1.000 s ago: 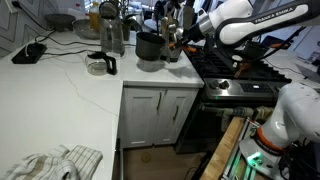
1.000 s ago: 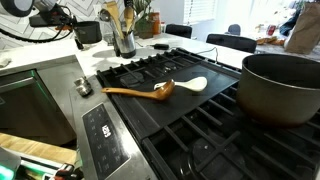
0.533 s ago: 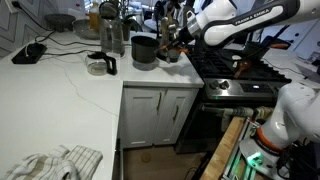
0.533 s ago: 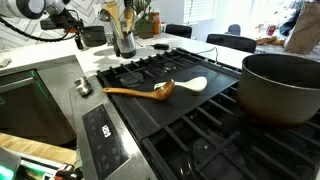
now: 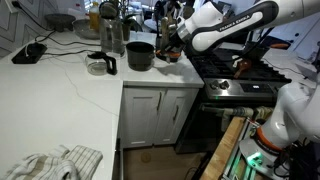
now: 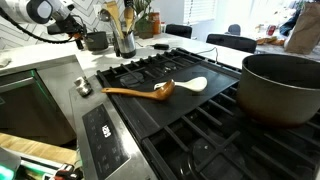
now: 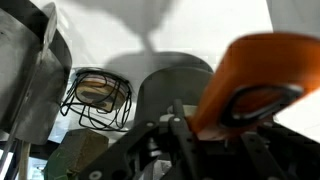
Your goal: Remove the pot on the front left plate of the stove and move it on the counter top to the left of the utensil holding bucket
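Observation:
A small dark pot (image 5: pixel 140 55) with an orange handle (image 7: pixel 255 85) hangs from my gripper (image 5: pixel 166 42) just over the white counter, off the stove. My gripper is shut on the handle. In an exterior view the pot (image 6: pixel 96 41) sits beside the metal utensil bucket (image 6: pixel 124 38), on the side away from the stove. In an exterior view the bucket (image 5: pixel 112 35) stands just behind and right of the pot. In the wrist view the pot (image 7: pixel 175 85) fills the middle, my gripper (image 7: pixel 190 130) is below it, and the bucket (image 7: pixel 35 80) is at the left.
A glass cup with a black handle (image 5: pixel 98 65) stands on the counter close to the pot's left. A black device (image 5: pixel 30 52) lies further left and a cloth (image 5: pixel 55 162) at the near corner. A wooden spoon (image 6: pixel 160 90) and a large pot (image 6: pixel 285 85) are on the stove.
My gripper has lowered the pot a little and moved it a short way over the counter, beside the utensil bucket.

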Motion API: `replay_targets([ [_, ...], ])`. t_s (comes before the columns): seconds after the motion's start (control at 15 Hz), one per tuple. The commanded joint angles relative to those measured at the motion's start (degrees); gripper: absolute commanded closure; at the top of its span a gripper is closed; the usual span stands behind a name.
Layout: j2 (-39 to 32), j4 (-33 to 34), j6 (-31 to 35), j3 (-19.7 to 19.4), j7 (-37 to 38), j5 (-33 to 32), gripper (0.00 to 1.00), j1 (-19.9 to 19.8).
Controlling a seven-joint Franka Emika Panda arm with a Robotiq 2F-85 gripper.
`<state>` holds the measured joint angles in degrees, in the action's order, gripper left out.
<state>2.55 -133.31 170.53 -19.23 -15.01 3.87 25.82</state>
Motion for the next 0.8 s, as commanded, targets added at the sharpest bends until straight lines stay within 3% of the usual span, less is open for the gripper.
replay_targets([
  [0.0, -2.0, 2.6, 2.1, 0.1, -0.1, -0.5, 0.92, 0.0],
  [0.73, -4.2, 3.7, 2.7, 1.5, -2.1, 1.4, 0.92, 0.2],
])
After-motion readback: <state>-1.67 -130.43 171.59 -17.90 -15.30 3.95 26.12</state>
